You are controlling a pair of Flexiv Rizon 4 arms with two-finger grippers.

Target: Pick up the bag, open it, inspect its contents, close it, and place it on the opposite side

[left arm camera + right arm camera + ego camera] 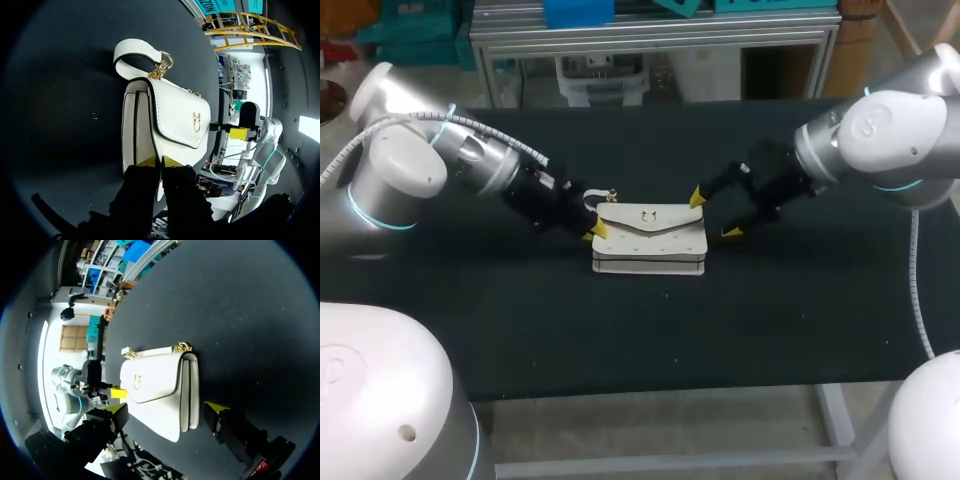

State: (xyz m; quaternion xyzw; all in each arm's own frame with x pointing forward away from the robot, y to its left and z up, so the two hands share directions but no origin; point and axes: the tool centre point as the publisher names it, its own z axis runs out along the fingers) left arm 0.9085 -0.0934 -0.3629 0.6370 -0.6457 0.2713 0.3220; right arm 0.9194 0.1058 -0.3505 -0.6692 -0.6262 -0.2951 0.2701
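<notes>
Left tool point(160, 161): fingers narrow, pinching the white handbag point(650, 237) at the end bearing its strap point(132, 50), judged to anchor it. Right tool point(714, 214): spread wide, straddling the opposite end without gripping, probably staged for the flap. The handbag lies flat on the worktop point(770, 320), flap up, with its long axis running from tool to tool.

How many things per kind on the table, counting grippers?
white handbag: 1
grippers: 2 (left gripper, right gripper)
total: 3
</notes>
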